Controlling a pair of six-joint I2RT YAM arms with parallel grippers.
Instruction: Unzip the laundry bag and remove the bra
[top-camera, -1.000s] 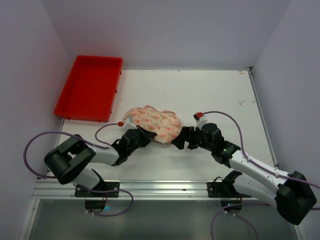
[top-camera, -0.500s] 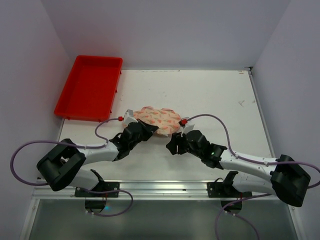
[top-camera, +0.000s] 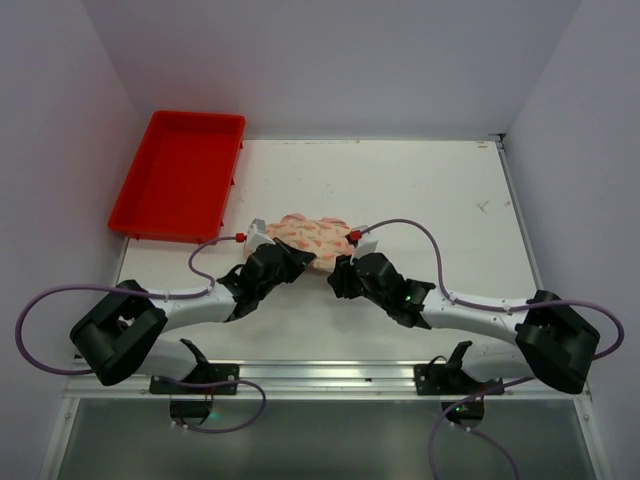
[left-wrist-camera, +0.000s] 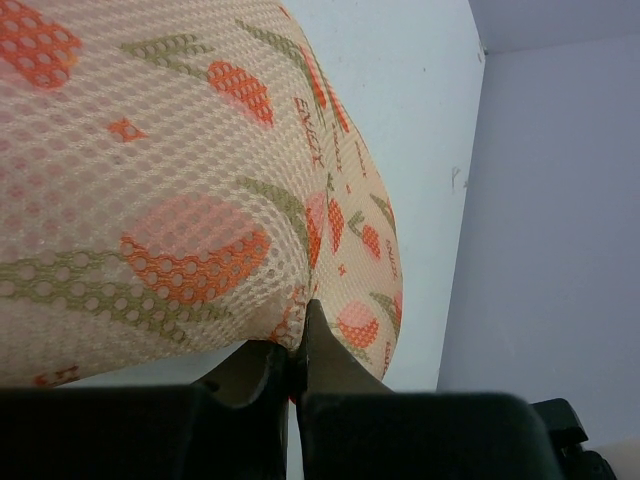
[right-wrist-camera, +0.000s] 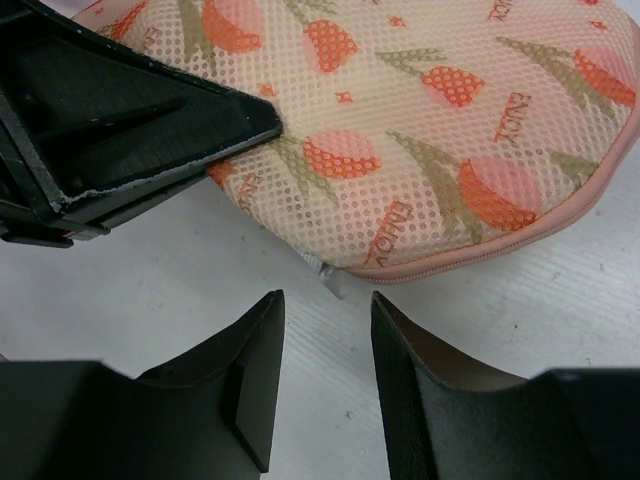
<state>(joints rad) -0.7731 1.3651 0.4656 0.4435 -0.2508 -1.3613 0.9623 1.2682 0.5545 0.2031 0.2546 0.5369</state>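
The laundry bag (top-camera: 312, 233), cream mesh with an orange-pink print and a pink zip edge, lies mid-table. My left gripper (top-camera: 293, 262) is shut on a fold of the bag's near left edge (left-wrist-camera: 298, 335), and the bag (left-wrist-camera: 180, 180) fills that view. My right gripper (top-camera: 340, 276) sits at the bag's near right side. It is open (right-wrist-camera: 326, 300), with nothing between its fingers. The small zipper pull (right-wrist-camera: 332, 281) hangs just ahead of the gap, under the pink edge (right-wrist-camera: 480, 250). The bra is hidden.
A red tray (top-camera: 135, 205) stands at the back left of the white table (top-camera: 430, 190). Purple walls close in the left, back and right sides. Purple cables loop from both wrists over the near part of the table.
My right gripper has slid left along the table to the bag's near edge and its jaws have narrowed. The left gripper keeps its pinch; the bag has shifted slightly.
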